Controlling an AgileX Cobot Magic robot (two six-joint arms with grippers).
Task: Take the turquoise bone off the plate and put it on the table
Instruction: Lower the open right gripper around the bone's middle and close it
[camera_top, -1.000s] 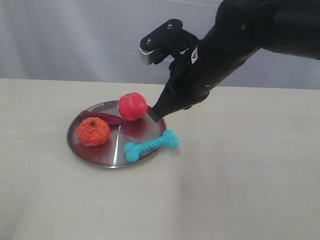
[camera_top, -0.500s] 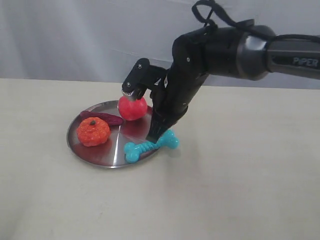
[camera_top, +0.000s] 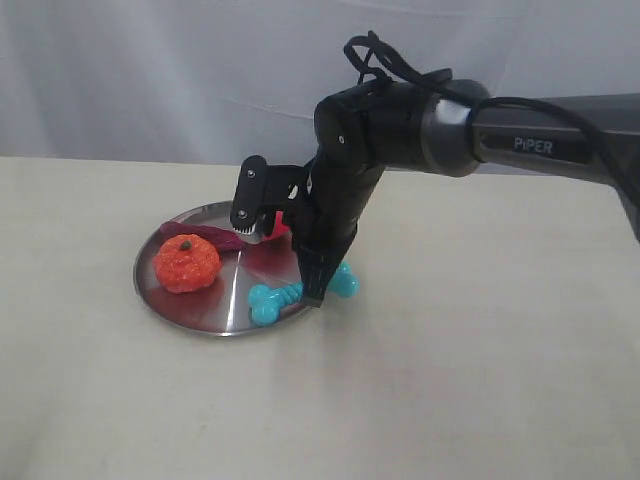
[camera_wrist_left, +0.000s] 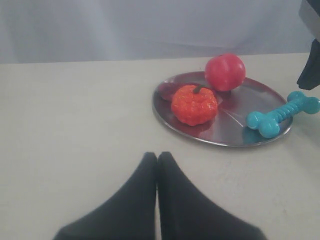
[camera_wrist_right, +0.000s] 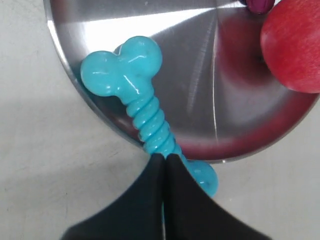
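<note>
- A large matte beige counter (camera_top: 480, 380) is seen carrying everything in the scene.
- A black jointed right arm (camera_top: 400, 110) is reached in from the right of the exterior view and bent steeply down over the near-right edge of the plate.
- A round, shallow, shiny steel plate (camera_top: 215, 300) with reddish reflections is set on the left half of the counter.
- The right pincer (camera_top: 315, 298) is pointed downward with its two dark fingers pressed together and no gap between them. In the right wrist view its tips are shown held above the shaft of the bone, close to the end that lies off the plate.
- The left pincer (camera_wrist_left: 157, 156) is likewise closed on nothing and held above bare counter, well apart from the plate.
- A round red toy fruit (camera_wrist_left: 225, 71) is placed at the far side of the plate, and is largely hidden by the right arm in the exterior view.
- A bumpy orange toy pumpkin (camera_top: 186, 263) is set on the left part of the plate.
- A small turquoise rubbery bone (camera_top: 270, 300) with a ridged shaft is laid across the plate's near-right rim: one knobbed end is on the steel, the other is past the rim over the counter.
- A thin purple piece (camera_top: 215, 237) is laid on the plate behind the pumpkin.
</note>
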